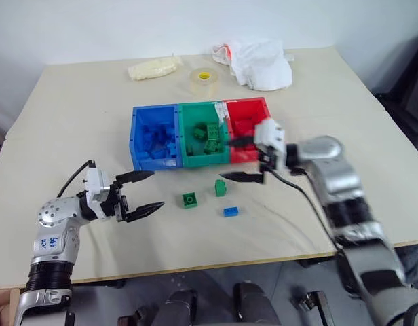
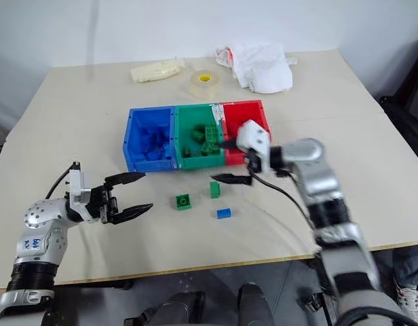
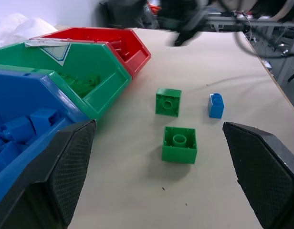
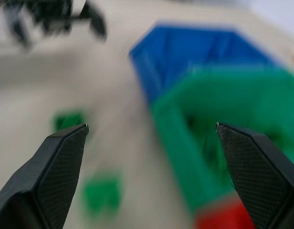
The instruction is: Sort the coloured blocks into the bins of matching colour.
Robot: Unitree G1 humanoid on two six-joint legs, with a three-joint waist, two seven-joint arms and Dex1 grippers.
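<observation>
A: Left gripper condition?
B: Spread wide, empty, touching nothing. Held over the table just in front of the blue bin.
A: Right gripper condition?
B: Likewise spread wide, nothing between the fingers. One fingertip up at the front wall where green bin meets red bin, the other lower, above the table just in front of them. Contact with the bins: cannot tell.
A: Loose blocks relative to the fingers?
B: Three on the table in front of the bins. Flat green block and upright green block between the two grippers; small blue block nearer the table's front edge. Upright green block just beside the right gripper's lower fingertip, apart from it.
A: Bin contents?
B: Blue blocks heaped in the blue bin, green blocks in the green bin, red in the red.
</observation>
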